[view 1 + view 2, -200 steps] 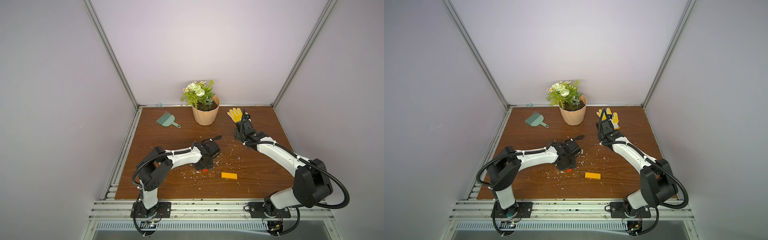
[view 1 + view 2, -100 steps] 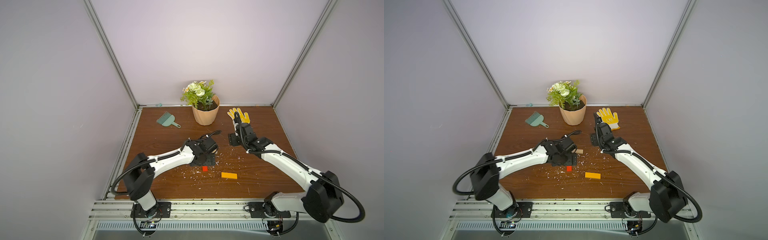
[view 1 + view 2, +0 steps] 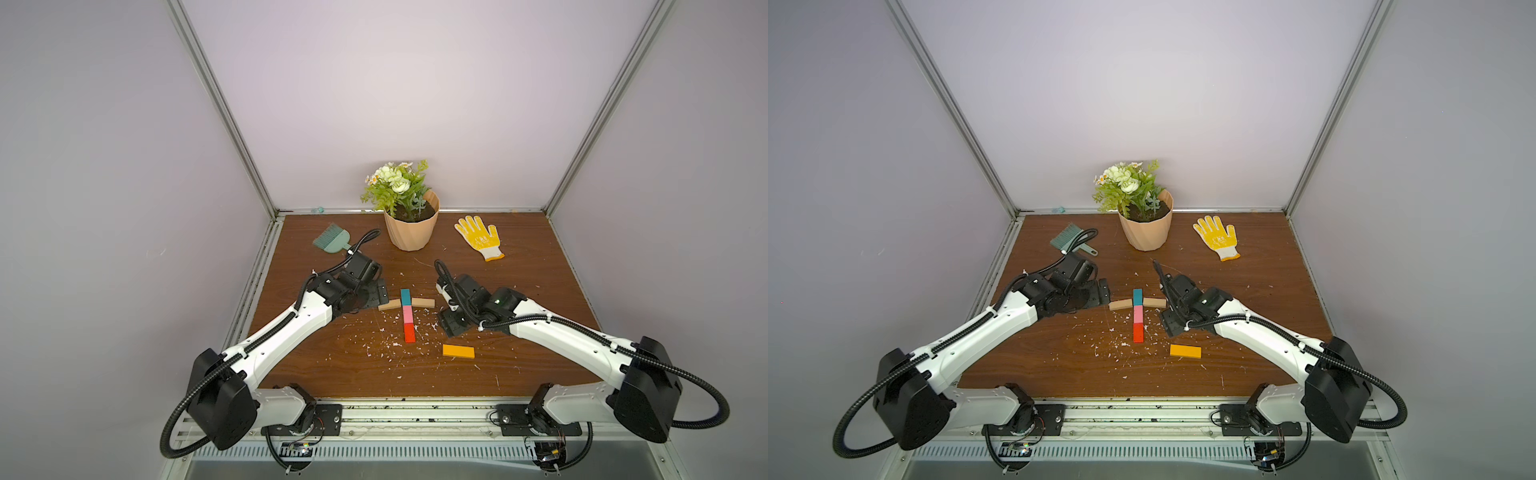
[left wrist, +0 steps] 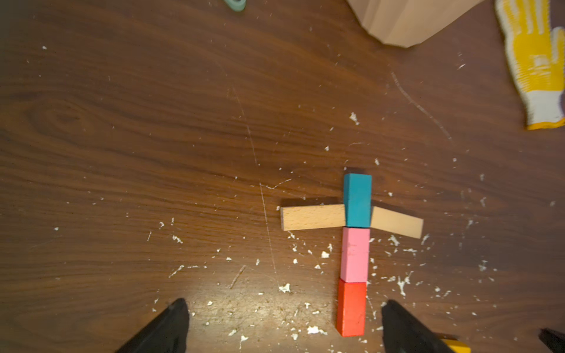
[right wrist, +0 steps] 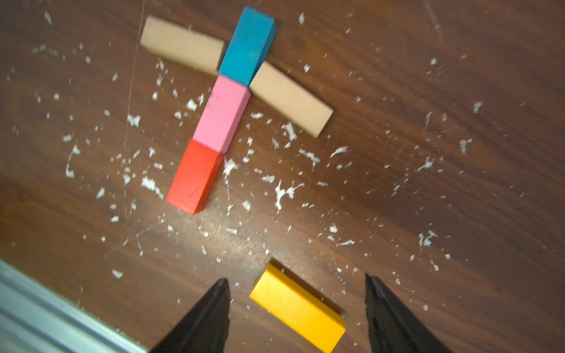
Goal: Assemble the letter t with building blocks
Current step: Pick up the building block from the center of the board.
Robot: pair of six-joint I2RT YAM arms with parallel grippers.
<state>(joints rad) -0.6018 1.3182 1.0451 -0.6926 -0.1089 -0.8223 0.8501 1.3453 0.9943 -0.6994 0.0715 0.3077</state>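
And here's the letter t [image 3: 1138,314] in the middle of the table [image 3: 519,291]. The teal block [image 4: 357,200], pink block [image 4: 354,254] and red block [image 4: 351,307] run end to end, far to near. The tan blocks [image 4: 312,217] butt against the teal one on either side to make the crossbar, and the right-hand one sits a touch crooked.

The left claw [image 4: 284,305] hangs wide open with nothing in it, off to the left of the crossbar. We judge it's clear of the build so as not to nudge it.

Now the right claw [image 5: 296,278]: jaws spread apart, gripping nothing, poised just far of the orange block [image 5: 298,307]. That block lies flat and alone, near and right of the red one, well apart from the column. It looks lined up for a pick, since this piece should become the foot.

Room to work? Plenty. There's bare wood between the red block's near end and the metal rail [image 5: 36,299] at the table's near edge, with only white crumbs [image 4: 284,288] scattered there. The flower pot [image 3: 411,232], glove [image 3: 478,237] and brush [image 3: 330,242] stay far back, out of the way. The tight spot, we reckon, is the red block: the foot must meet it without shoving the column.
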